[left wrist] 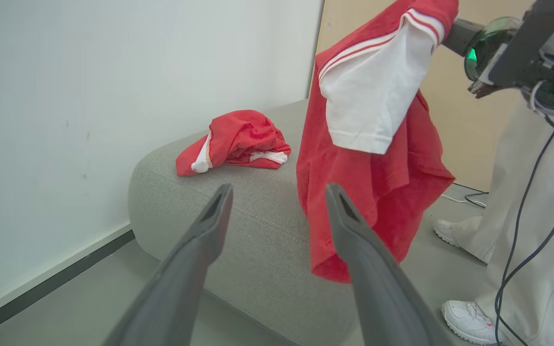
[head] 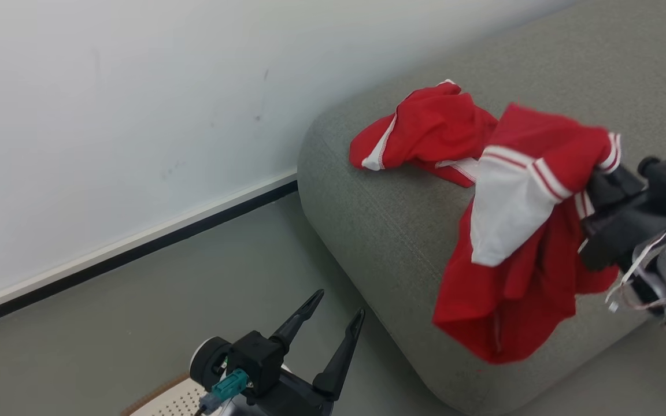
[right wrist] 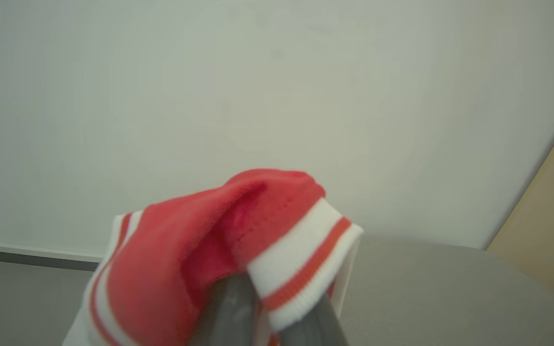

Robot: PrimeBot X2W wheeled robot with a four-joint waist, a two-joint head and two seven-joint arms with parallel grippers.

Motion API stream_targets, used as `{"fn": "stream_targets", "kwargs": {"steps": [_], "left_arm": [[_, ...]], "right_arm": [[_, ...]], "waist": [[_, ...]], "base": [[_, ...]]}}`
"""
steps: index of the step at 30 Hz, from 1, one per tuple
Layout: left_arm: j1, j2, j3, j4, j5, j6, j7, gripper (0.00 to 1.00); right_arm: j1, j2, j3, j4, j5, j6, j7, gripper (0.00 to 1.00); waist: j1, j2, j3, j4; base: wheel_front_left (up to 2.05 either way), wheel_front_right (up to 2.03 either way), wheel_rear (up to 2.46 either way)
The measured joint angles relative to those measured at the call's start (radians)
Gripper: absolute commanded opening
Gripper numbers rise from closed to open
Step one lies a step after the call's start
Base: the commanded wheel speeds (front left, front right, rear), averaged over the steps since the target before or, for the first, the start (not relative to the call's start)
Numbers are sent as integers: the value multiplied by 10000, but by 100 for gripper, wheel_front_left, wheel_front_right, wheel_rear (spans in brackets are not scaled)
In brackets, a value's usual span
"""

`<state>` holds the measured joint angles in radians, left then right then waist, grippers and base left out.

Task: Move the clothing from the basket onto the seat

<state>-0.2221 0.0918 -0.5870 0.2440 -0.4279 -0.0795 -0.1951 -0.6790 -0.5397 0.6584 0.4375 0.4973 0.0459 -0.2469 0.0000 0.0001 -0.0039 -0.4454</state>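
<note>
One red garment (head: 425,130) (left wrist: 238,142) lies crumpled on top of the grey seat (head: 379,231) (left wrist: 258,240) near its rounded end. A second red garment with a white panel and striped trim (head: 512,231) (left wrist: 368,158) (right wrist: 219,240) hangs above the seat's front edge, with my right gripper (head: 593,179) (right wrist: 277,298) shut on its striped cuff. My left gripper (head: 337,306) (left wrist: 279,192) stands open and holds nothing, low over the floor beside the seat. A corner of the basket (head: 174,398) shows at the bottom edge, under the left arm.
A white wall with a dark skirting strip (head: 136,248) runs behind the seat. In the left wrist view a person's legs in white trousers and white shoes (left wrist: 469,317) stand at the right, with dark cables (left wrist: 536,240) hanging. Grey floor (head: 194,289) lies between wall and seat.
</note>
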Motion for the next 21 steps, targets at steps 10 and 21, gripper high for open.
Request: {"fn": "stream_targets", "kwargs": {"steps": [10, 21], "left_arm": [[-120, 259, -94, -1057, 353, 104, 176, 100], [-1012, 633, -111, -2433, 840, 142, 698, 100]], "right_arm": [[-2718, -825, -965, 1427, 157, 341, 351, 0], [-4785, -1390, -1404, 3323, 211, 483, 709, 0]], "waist": [[0, 0, 749, 486], [2, 1, 2132, 1262]], "base": [[0, 0, 0], [0, 0, 0]]}}
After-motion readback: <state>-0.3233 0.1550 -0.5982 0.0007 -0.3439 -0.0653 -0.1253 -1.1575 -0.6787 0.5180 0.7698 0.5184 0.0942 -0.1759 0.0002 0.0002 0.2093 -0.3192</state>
